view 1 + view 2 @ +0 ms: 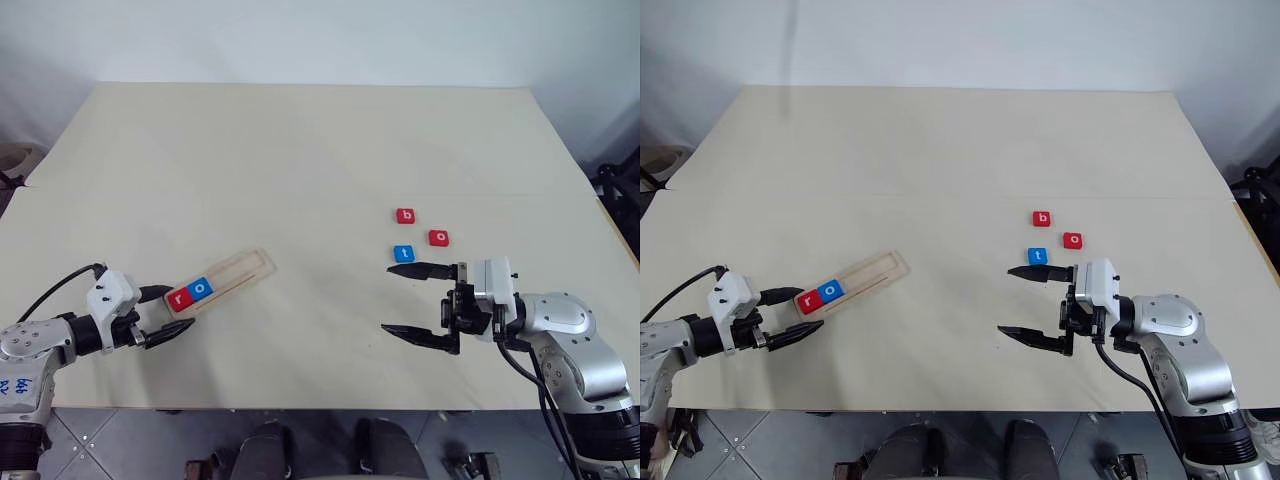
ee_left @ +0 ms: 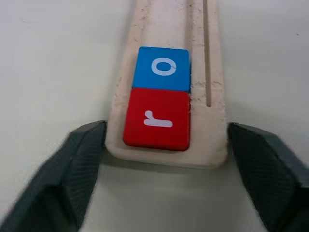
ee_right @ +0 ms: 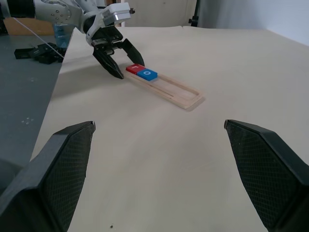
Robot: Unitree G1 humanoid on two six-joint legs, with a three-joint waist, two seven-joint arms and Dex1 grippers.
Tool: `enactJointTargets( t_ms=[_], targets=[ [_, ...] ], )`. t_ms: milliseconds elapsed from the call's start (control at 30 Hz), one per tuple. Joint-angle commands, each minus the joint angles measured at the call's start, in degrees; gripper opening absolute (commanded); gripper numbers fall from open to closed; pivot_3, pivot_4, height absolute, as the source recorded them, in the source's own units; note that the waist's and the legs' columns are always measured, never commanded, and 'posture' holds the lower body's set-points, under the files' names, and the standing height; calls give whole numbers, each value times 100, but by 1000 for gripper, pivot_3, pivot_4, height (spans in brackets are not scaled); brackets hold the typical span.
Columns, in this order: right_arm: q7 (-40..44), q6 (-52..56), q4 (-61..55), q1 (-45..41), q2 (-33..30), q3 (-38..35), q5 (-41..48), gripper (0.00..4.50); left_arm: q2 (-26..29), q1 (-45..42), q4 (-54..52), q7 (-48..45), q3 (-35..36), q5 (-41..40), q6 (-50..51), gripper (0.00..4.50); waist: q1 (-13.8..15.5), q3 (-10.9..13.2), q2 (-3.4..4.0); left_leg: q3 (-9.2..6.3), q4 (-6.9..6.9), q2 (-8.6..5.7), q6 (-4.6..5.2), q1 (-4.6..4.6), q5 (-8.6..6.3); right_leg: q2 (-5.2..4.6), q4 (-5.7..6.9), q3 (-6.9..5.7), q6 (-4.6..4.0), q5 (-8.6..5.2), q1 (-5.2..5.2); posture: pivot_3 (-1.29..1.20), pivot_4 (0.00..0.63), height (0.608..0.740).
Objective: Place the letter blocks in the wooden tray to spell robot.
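Left eye view: the wooden tray (image 1: 228, 276) lies on the pale table (image 1: 300, 150) at about 8 o'clock from the table's middle, slanted so that its far end points toward 2 o'clock. Two letter blocks sit in its near end, touching each other: the red r block (image 1: 181, 297) at the very end and the blue o block (image 1: 201, 288) next to it, toward 2 o'clock. The rest of the tray's slot is bare wood.

The left gripper (image 1: 163, 314) is at the tray's near end, at 8 o'clock from the r block. Its two black fingers stand apart, one on each side of the tray's end. In the left wrist view the left fingertips (image 2: 82, 154) flank the rounded end of the tray; whether they touch the wood I cannot tell.

Three more blocks lie loose on the table at about 3 o'clock from its middle, well apart from the tray: the red b block (image 1: 405, 215), the red o block (image 1: 438, 237) at 4 o'clock from it, and the blue t block (image 1: 404, 254) at 6 o'clock from the b block. They are near one another but not touching.

The right gripper (image 1: 418, 301) hovers at 6 o'clock from the t block, pointing toward 9 o'clock, fingers spread wide with nothing between them. Its upper fingertip (image 1: 398, 269) appears just beside the t block but is well above the table.
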Motion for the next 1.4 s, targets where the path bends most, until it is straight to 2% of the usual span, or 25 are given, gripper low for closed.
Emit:
enactJointTargets(
  t_ms=[33,267,400,567,700,900,1100,1333,1400],
  targets=[
    [-23,-86,-85,-42,-20,-108,29,4500,-32,27,238,-46,-148,141,21,3421,4,0,0,0,0,2,0,0,0,-1,0,1,0,0,0,0,150,740],
    [-111,-131,4,93,-55,-234,-12,4500,-240,-233,9,-84,-141,-27,-399,3421,32,-2,3,-1,2,1,1,0,0,-3,1,0,0,0,1,0,150,740],
    [-203,-294,62,498,-127,-514,-120,4500,-312,-553,-445,-224,-521,65,-429,3421,128,0,-3,1,6,-12,3,-8,-1,-4,-2,0,3,2,0,0,150,740],
    [-473,-651,65,1370,-137,-1173,-286,4500,-507,-1348,-833,-469,-1405,269,-96,3421,169,-1,-4,40,6,-21,3,-11,-1,-3,-3,-4,3,2,1,0,150,740],
    [-782,-955,17,2063,-17,-1741,-374,4500,-626,-1900,-717,-749,-2059,590,-93,3421,140,-1,-5,53,6,-22,3,-9,-1,-1,-4,2,4,2,-1,0,150,740],
    [-1419,-1511,-201,3224,550,-2385,-571,4500,-1164,-2763,-135,-916,-2811,1017,0,3421,146,-1,-4,67,6,2,-7,-5,4,33,-4,29,3,2,-8,0,150,740],
    [-1882,-1758,-492,3875,992,-2493,-656,4500,-1625,-3156,334,-843,-3065,1245,161,3421,125,-1,-4,77,6,5,-7,-6,4,38,0,50,3,2,-23,0,150,740],
    [-1963,-1785,-715,4133,973,-2450,-603,4500,-1716,-3169,355,-947,-3086,1251,290,3421,141,-1,-4,76,5,10,-8,-6,5,43,4,71,2,2,-35,0,150,740],
    [-1953,-1726,-727,4126,936,-2449,-550,4500,-1783,-3127,243,-926,-2988,1107,339,4148,141,-2,-4,76,5,10,-8,-6,5,43,5,71,2,2,-36,0,150,740]
  ],
)
